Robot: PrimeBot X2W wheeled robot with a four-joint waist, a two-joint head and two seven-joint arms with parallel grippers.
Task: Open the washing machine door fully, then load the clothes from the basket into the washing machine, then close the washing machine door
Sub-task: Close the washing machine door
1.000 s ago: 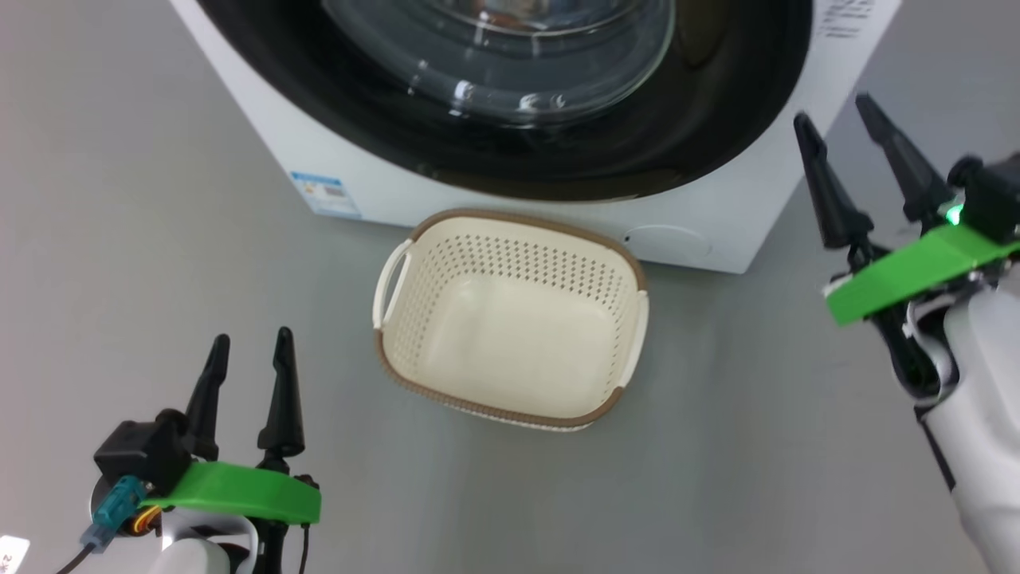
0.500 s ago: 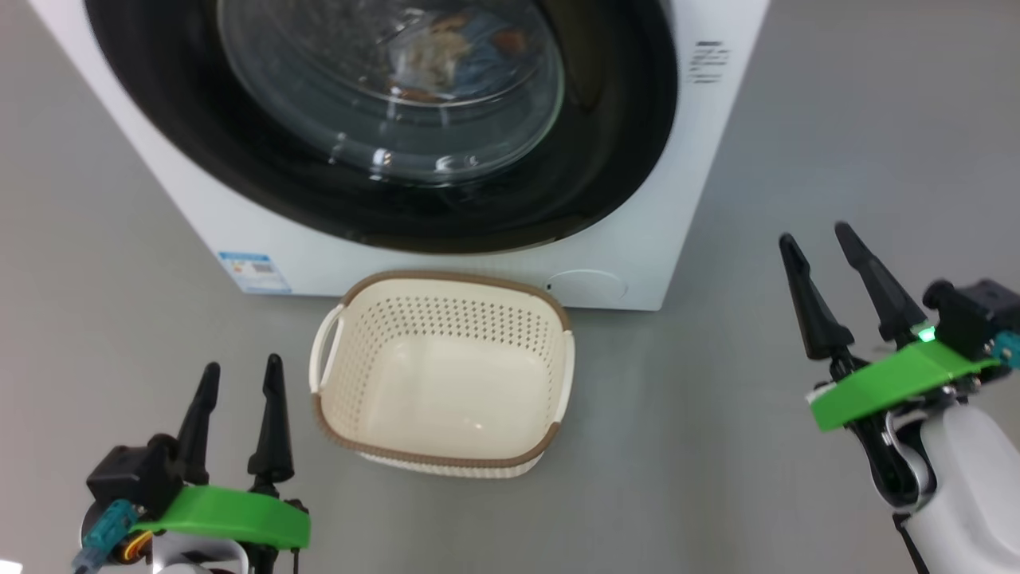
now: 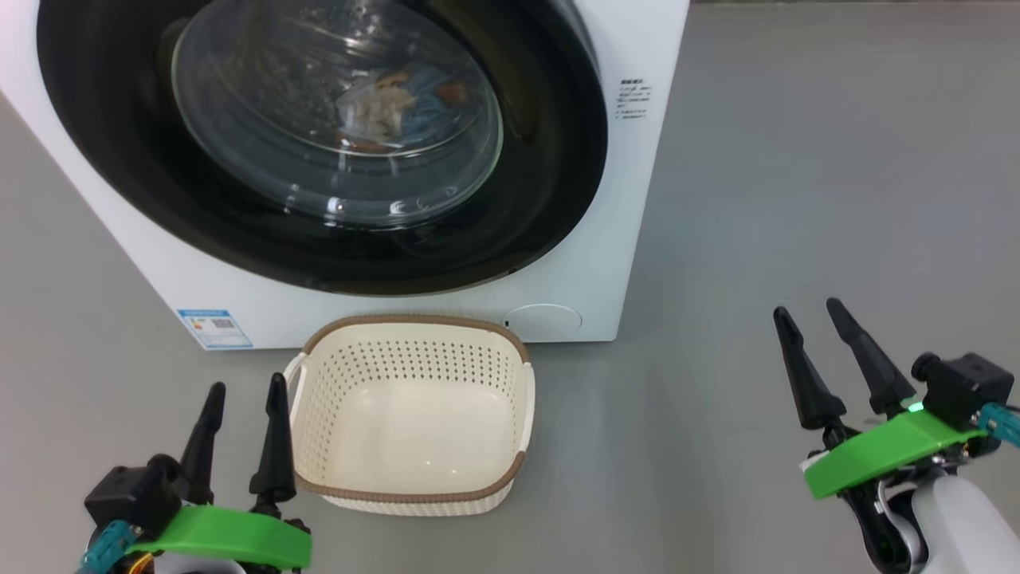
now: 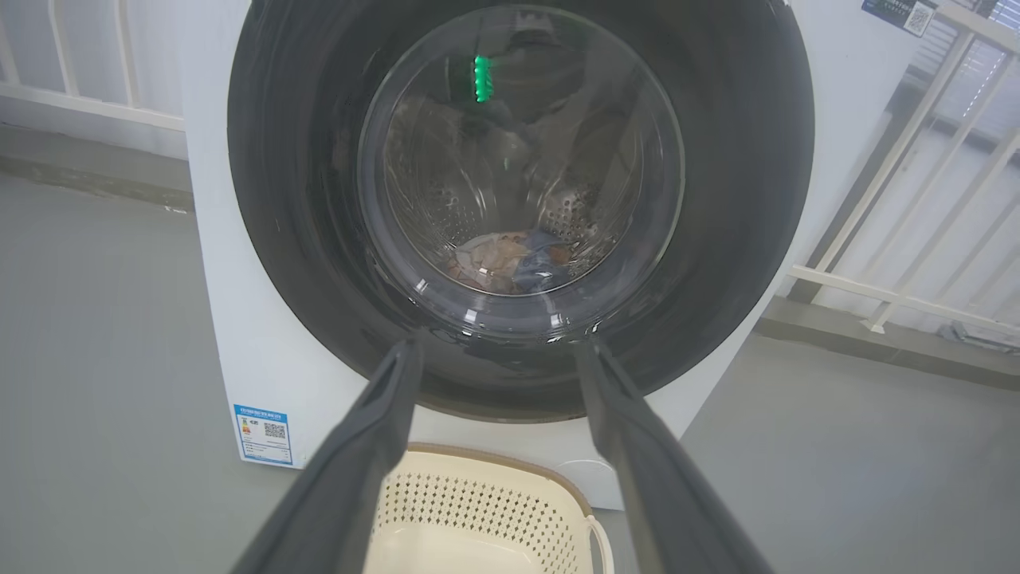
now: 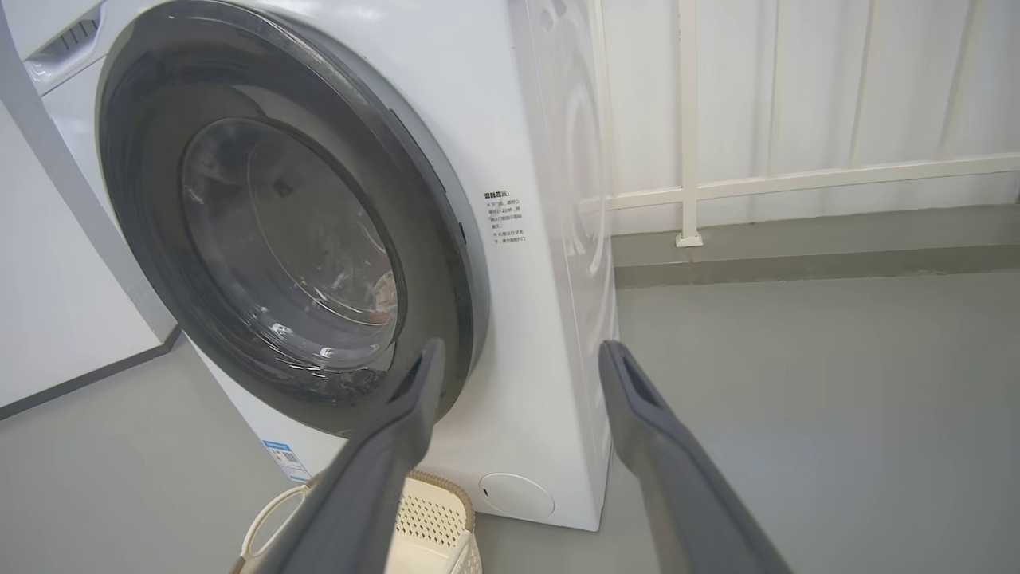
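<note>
A smooth grey floor (image 3: pixel 797 159) spreads all around. In the right wrist view, a white railing (image 5: pixel 797 178) stands on a low grey kerb (image 5: pixel 797 243) before pale panelling (image 5: pixel 876 80). At that view's left is a white wall (image 5: pixel 48 319) with a dark skirting strip (image 5: pixel 80 376).

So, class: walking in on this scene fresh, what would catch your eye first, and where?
The round washing machine door, glossy black around a glass bowl, dominates the head view's upper left, shut, with clothes lying behind the glass. Before it on the grey floor stands the empty basket, the open left pincer beside it, the open right pincer farther right.
</note>
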